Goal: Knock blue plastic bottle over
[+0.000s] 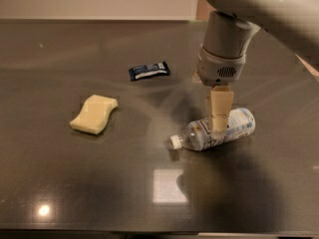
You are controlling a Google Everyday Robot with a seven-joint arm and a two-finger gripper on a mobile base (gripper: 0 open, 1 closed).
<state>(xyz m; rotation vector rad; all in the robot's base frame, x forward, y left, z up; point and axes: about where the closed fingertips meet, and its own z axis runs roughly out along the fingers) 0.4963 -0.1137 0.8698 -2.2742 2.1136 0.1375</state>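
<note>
The dark counter (60,193) is seen, glossy under the lights. The grey arm (249,4) is lowered in from the far right corner. The gripper (219,126) is held against the blue plastic bottle (240,125) (apart or together cannot be told). The bottle is laid flat on its side, right of centre, with its white cap (174,142) pointed near-left. A yellow sponge (93,114) is placed toward the left edge, and a dark blue wrapper (149,70) is spotted nearer the far edge.

Dim, warm light from overhead; the glossy dark table (60,178) shows a square glare and a small bright spot, and the hand (219,124) over the bottle (240,125) casts a soft shadow
</note>
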